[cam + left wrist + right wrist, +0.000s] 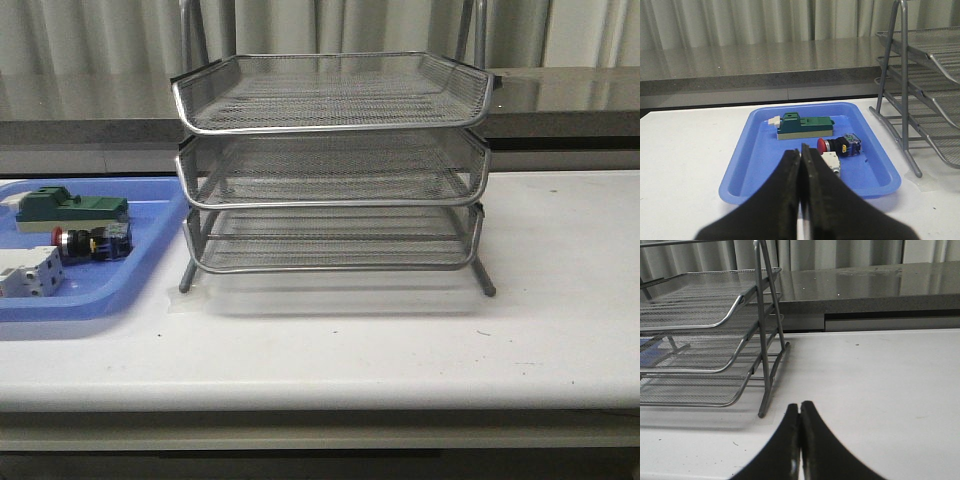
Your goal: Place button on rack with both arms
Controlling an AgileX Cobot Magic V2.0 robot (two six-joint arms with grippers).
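Observation:
The button, red-headed with a black body, lies on its side in the blue tray, left of the rack. The three-tier silver wire rack stands at the table's middle. My left gripper is shut with nothing between its fingers, hovering short of the tray's near edge, the button a little beyond and to one side. My right gripper is shut and empty over bare table beside the rack's front leg. Neither arm shows in the front view.
In the blue tray a green block lies behind the button and a white block in front of it. A grey counter ledge runs behind the table. White tabletop extends right of the rack.

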